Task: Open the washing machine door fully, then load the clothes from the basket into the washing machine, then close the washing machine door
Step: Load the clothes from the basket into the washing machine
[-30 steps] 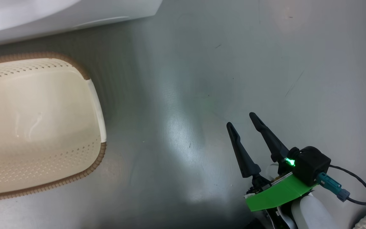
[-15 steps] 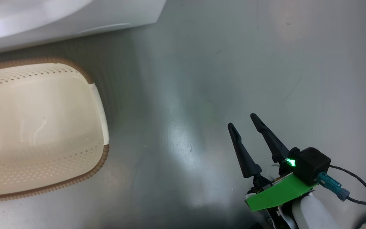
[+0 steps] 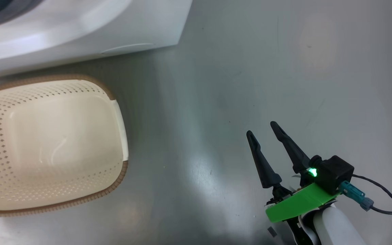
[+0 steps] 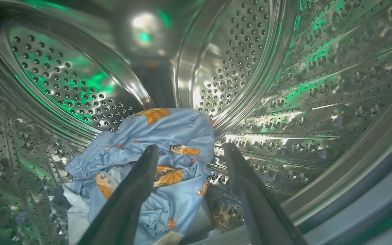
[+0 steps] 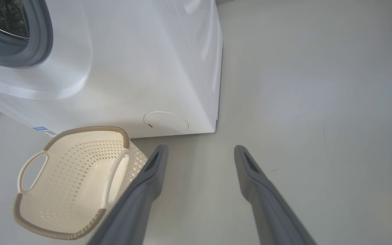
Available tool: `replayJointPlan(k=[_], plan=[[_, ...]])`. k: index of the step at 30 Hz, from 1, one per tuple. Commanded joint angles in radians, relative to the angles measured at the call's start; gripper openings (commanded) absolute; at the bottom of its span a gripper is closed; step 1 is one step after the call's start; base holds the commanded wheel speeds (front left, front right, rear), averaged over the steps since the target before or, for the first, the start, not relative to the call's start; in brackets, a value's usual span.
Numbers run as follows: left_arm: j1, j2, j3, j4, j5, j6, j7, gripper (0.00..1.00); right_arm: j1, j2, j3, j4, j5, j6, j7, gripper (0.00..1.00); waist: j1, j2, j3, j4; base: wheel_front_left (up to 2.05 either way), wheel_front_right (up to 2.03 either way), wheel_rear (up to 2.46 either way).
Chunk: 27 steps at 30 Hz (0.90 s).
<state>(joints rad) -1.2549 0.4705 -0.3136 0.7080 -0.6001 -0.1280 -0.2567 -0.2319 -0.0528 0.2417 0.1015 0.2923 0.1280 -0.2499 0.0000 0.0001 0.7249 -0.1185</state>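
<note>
Lower centre of left wrist view: left hand [image 4: 191, 147], fingers spread wide, gripping nothing, inside shiny perforated steel drum [image 4: 250, 51]. Clothes [image 4: 175, 136], crumpled light-blue fabric w/ orange bear print plus a white bit, lie on drum bottom just past the fingertips. Head view, left: cream perforated plastic basket [image 3: 117, 180], brown woven-look rim, smooth bare bottom showing, on glossy grey floor [image 3: 216, 85] beside boxy white washing machine [image 3: 80, 37]. Right hand [image 3: 262, 129], lower right, wide, holding nothing, over floor.
</note>
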Motion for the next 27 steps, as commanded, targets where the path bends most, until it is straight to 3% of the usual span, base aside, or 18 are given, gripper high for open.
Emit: replayJointPlan(k=[1, 12, 27], plan=[[0.016, 0.046, 0.016, -0.020, -0.008, -0.003, -0.005, 1.00, 0.005, 0.003, 0.017, -0.012, 0.003, 0.003, -0.012, 1.00, 0.0000, -0.0001, -0.027, 0.013, 0.00, 0.00, 0.00], [0.141, -0.011, 0.014, -0.055, -0.037, -0.003, -0.005, 1.00, -0.004, 0.003, -0.009, 0.033, -0.002, 0.003, -0.012, 1.00, 0.0000, -0.0001, -0.135, 0.050, 0.00, 0.00, 0.00], [0.371, -0.086, 0.123, -0.169, -0.028, -0.003, -0.005, 1.00, 0.018, 0.003, -0.022, 0.091, 0.003, 0.003, -0.012, 1.00, 0.0000, -0.0001, -0.317, 0.088, 0.00, 0.00, 0.00]])
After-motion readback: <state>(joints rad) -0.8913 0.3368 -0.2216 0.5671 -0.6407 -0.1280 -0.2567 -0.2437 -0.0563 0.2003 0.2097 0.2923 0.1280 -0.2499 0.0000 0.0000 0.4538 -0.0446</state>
